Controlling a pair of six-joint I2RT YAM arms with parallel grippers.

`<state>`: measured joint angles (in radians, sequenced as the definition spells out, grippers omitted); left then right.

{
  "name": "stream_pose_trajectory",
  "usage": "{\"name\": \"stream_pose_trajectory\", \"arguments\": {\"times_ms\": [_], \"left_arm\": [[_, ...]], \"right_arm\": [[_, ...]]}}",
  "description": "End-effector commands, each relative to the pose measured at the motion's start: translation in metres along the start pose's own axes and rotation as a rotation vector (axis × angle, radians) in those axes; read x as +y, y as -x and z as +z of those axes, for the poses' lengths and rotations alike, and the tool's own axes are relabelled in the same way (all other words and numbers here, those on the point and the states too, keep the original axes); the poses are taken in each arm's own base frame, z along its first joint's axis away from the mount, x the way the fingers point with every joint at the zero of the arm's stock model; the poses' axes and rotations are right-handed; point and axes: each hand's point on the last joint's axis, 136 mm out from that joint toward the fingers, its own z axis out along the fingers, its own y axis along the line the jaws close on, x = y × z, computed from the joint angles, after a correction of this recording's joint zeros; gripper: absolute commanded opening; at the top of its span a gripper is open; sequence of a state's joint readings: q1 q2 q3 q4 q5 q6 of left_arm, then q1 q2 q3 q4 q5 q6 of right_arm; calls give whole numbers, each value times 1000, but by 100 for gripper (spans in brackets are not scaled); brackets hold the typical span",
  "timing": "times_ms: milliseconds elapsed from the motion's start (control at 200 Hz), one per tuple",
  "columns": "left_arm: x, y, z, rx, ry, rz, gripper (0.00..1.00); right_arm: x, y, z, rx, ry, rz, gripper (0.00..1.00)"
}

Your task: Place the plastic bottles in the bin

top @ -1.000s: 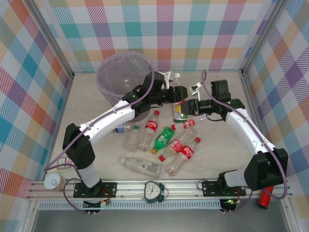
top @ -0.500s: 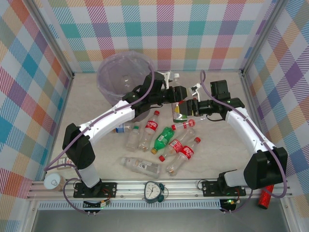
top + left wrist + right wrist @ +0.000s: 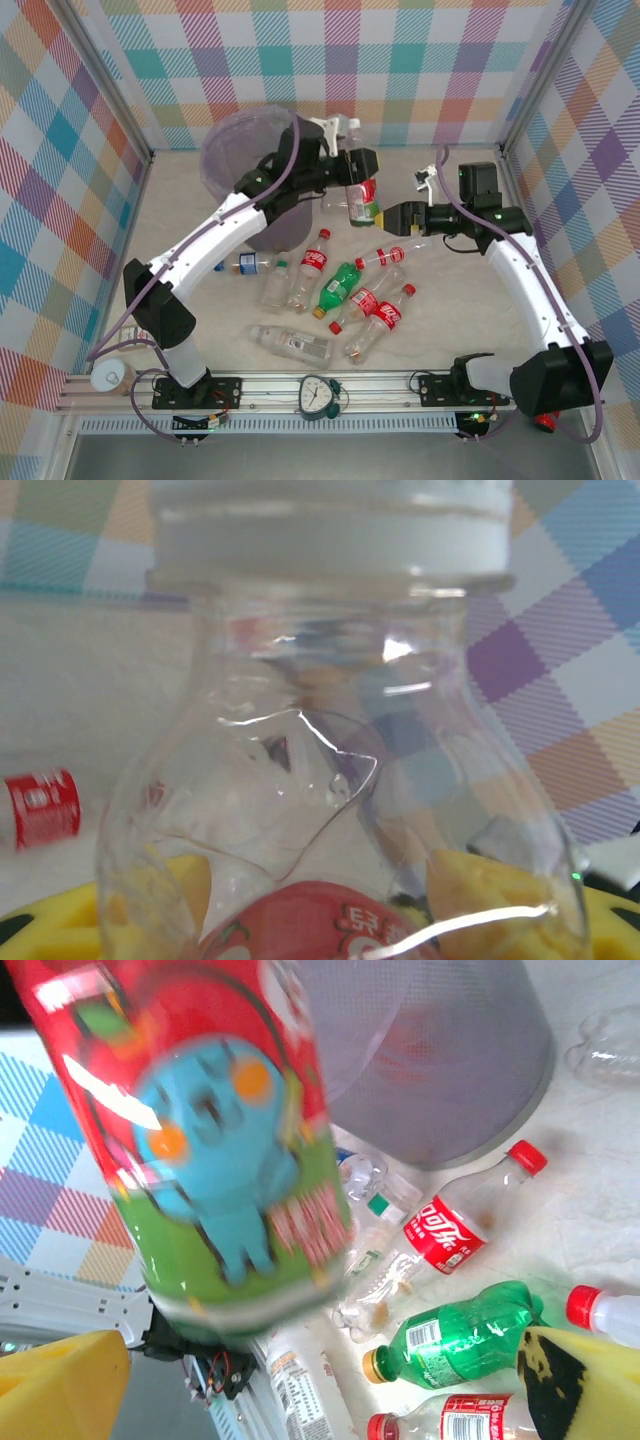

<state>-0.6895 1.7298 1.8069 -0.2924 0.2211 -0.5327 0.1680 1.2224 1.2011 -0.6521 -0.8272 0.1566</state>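
Note:
My left gripper (image 3: 354, 168) is shut on a clear, white-capped bottle with a red and green label (image 3: 363, 201). It holds the bottle in the air just right of the bin (image 3: 240, 160), a round bucket lined with a lilac bag. In the left wrist view the yellow fingers (image 3: 490, 890) press both sides of that bottle (image 3: 320, 780). My right gripper (image 3: 397, 217) stands open to the right of it, apart from it. The same label (image 3: 210, 1150) looms blurred above the right gripper (image 3: 320, 1390). Several plastic bottles (image 3: 340, 290) lie on the table, among them a green one (image 3: 460, 1335).
A small alarm clock (image 3: 318, 395) sits on the front rail. A white cup (image 3: 110, 377) stands at the front left and a red glittery cylinder (image 3: 546, 418) at the front right. Plaid walls close in the sides and back. The bin's grey mesh wall (image 3: 440, 1060) stands behind the lying bottles.
My right gripper opened, let go of the labelled bottle and drew back to the right. My left gripper lifted the bottle up and back, closer to the bin's rim.

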Motion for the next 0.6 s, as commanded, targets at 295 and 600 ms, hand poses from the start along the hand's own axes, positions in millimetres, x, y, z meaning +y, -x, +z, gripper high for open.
{"name": "stream_pose_trajectory", "arguments": {"times_ms": [295,600], "left_arm": [[48,129,-114,-326,190,23,15],[123,168,-156,-396,512,125,0]], "right_arm": [[-23,-4,4,11,-72,62,100],[-26,-10,6,30,-80,89,100]]}}
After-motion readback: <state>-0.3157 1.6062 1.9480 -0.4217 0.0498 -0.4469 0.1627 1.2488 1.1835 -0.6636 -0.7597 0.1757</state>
